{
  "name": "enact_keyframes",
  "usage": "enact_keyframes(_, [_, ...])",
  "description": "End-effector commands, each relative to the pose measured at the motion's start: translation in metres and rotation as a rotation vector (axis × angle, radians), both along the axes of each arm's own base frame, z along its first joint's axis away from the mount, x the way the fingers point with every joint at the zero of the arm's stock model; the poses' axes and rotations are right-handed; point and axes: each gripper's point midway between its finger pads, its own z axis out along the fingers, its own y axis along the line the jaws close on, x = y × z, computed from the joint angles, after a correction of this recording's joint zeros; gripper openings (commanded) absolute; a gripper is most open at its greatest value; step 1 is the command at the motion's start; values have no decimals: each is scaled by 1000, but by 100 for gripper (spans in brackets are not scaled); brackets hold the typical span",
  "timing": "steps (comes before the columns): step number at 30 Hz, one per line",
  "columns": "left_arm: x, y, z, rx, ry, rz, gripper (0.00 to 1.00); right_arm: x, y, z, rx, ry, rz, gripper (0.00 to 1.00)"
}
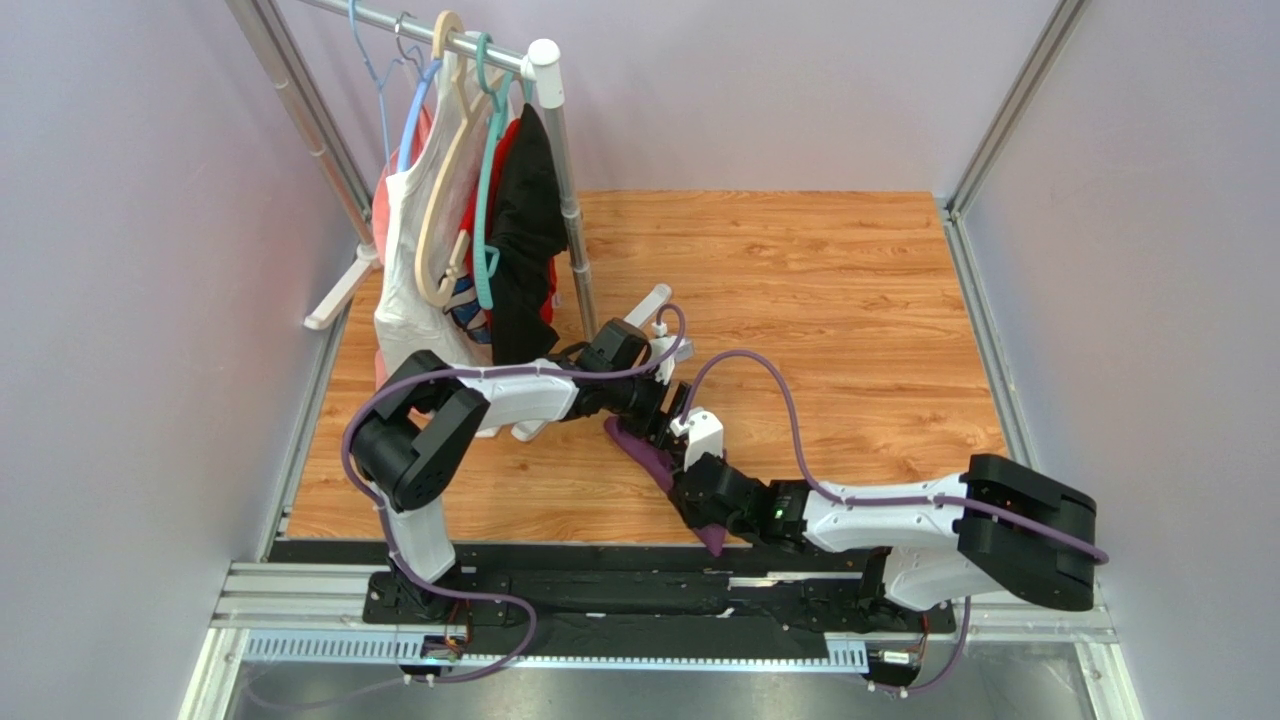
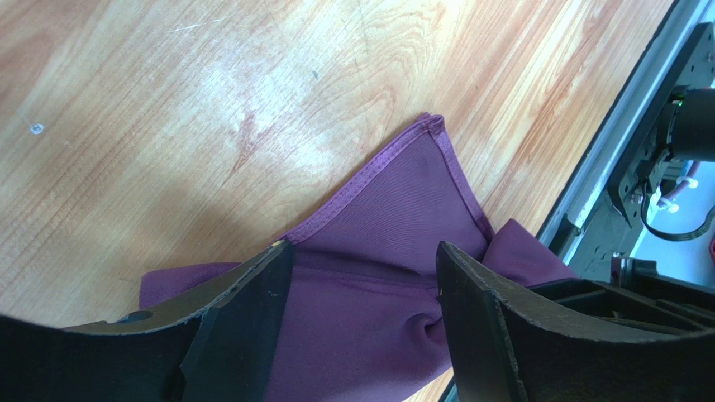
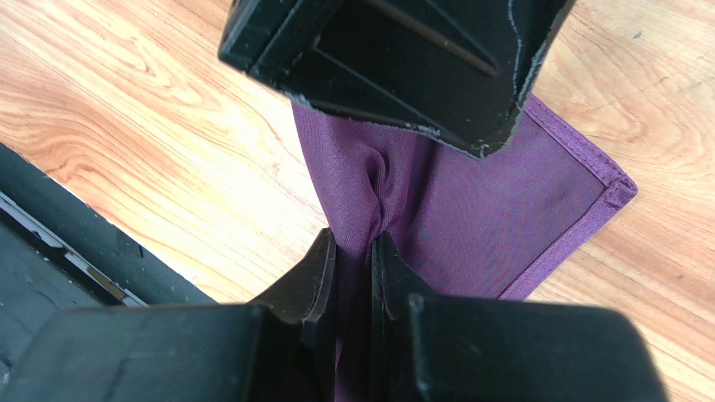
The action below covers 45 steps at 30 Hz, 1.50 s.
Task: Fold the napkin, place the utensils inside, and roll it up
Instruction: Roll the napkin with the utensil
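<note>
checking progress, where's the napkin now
Top view: the napkin lies bunched on the table, near centre, between the left gripper and the right gripper, which pinches it.

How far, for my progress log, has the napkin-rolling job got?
Nothing looks finished: the napkin lies bunched on the table, no neat fold showing. In hand: the right pincer is shut on a pinch of it, the left pincer open over it. Left: folding, placing the utensils, which are not in view, and rolling.
</note>
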Motion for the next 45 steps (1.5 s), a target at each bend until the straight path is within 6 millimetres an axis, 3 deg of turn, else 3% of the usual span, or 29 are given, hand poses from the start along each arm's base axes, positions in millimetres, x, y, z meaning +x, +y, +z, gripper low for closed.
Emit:
enact_keyframes(1, [39,44,-22,162,-97,194,77,-37,-39,-51,-175,161,25,0])
enact_keyframes(5, [57,41,11,83,-170,261,80,-43,-44,-57,-170,199,9,0])
enact_keyframes(9, [66,44,56,14,-264,297,84,-49,-46,-63,-141,250,6,0])
enact_keyframes(12, [68,50,72,-1,-311,315,84,-54,-49,-67,-116,296,1,0])
enact_keyframes(14, [64,56,76,-18,-334,329,84,-52,-41,-63,-55,318,5,0])
enact_keyframes(17, [59,64,79,-34,-354,344,85,-50,-41,-66,-13,365,0,0])
enact_keyframes(24, [23,65,79,-148,-359,253,83,-50,-38,-66,76,474,18,0])
enact_keyframes(29, [11,74,67,-145,-330,277,82,-43,-40,-59,173,546,9,0])
enact_keyframes(39, [16,89,49,-98,-372,341,82,-31,-55,-53,260,654,-6,0])
enact_keyframes(45, [22,80,48,-153,-404,332,82,-26,-56,-54,277,699,-15,0])
